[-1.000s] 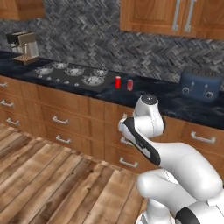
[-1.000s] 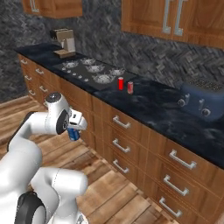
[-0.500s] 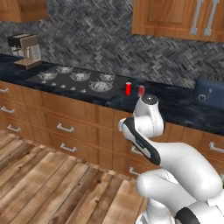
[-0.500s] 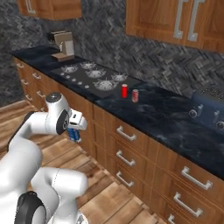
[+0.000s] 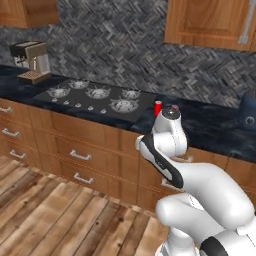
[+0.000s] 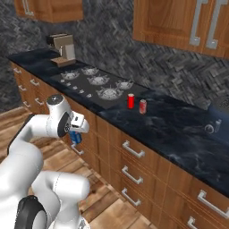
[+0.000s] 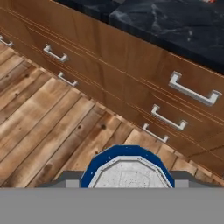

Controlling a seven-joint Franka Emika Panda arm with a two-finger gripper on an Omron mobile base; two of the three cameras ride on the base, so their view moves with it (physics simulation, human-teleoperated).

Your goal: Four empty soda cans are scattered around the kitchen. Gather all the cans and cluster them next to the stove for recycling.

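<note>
Blue can [image 7: 127, 168] clamped between the gripper's [image 6: 76, 136] partly closed jaws, held low before the drawers [image 6: 134, 150]. Two red cans [image 6: 130, 101] stand on the counter beside the stove [image 6: 96, 85]. Risk: lifting could clip the counter edge; clearance looks slim, hard to judge. Arm folded tight, hand pointing downward.
</note>
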